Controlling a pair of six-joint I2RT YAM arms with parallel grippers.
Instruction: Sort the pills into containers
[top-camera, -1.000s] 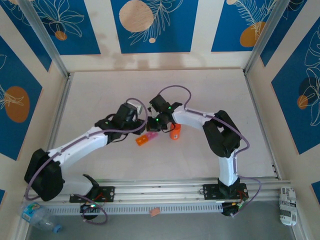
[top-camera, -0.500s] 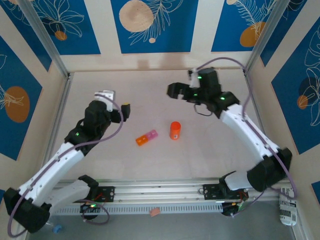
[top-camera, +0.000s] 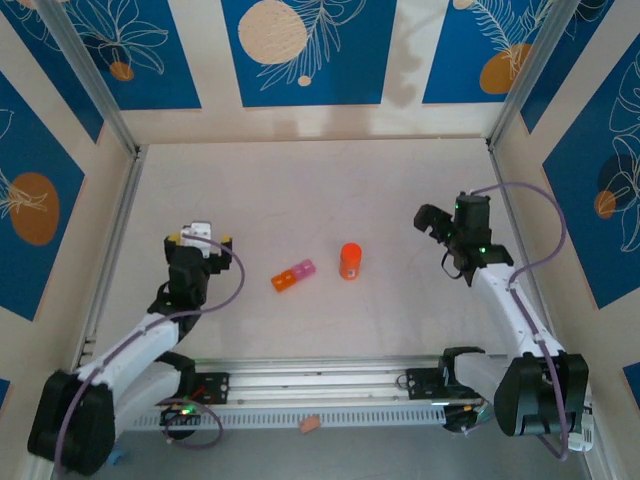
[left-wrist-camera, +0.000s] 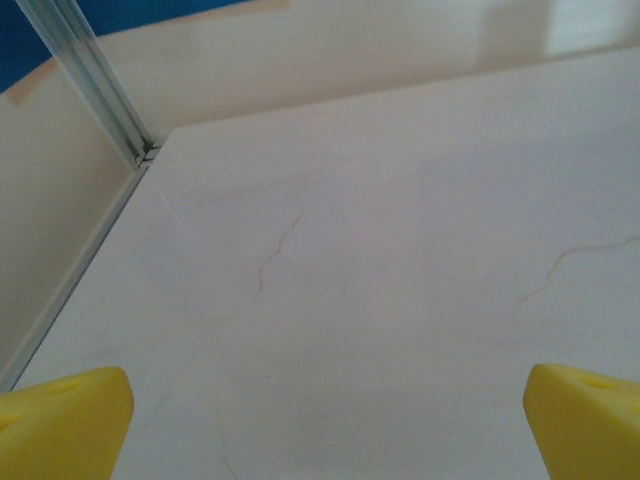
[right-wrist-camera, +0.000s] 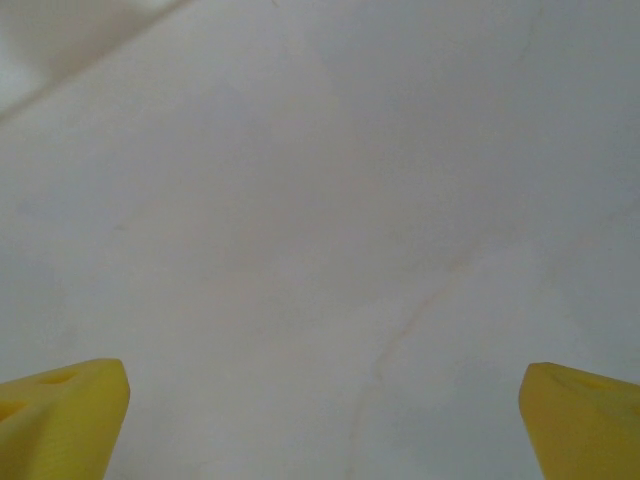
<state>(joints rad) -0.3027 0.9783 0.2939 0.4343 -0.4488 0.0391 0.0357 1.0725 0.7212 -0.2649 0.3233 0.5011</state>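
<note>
Top view, bottom edge: an aluminium rail (top-camera: 320, 380) carries both arm bases. A small pink scrap (top-camera: 310, 424) lies on the ribbed strip below it.

Above the rail, slightly below frame centre: the containers (top-camera: 293, 275) lie on the table (top-camera: 300, 180), apart from both arms. The long axis is tilted, running from lower left to upper right. The orange compartment (top-camera: 283, 281) sits at the lower-left end, and the two pink compartments (top-camera: 303, 268) follow toward the upper right. Contents cannot be made out. Near the strip's right end, not touching it, an orange bottle (top-camera: 349, 261) stands upright.

Left gripper (top-camera: 200, 240): recorded at mid-left of the frame, well apart from the containers. In the left wrist view its yellow fingertips (left-wrist-camera: 65, 420) are seen in the two lower corners, spread wide. Bare, faintly veined table lies between them, and nothing is held or touched. A metal frame post (left-wrist-camera: 90, 85) is seen at the upper left of that view.

Right gripper (top-camera: 440, 240): recorded at mid-right of the frame, well apart from the bottle. In the right wrist view the fingertips (right-wrist-camera: 60, 415) again occupy the lower corners, spread wide. Pale table surface lies between them, and nothing is pinched.

Top of the frame: a back wall (top-camera: 310, 50) of blue panels with leaf patterns is noted.
</note>
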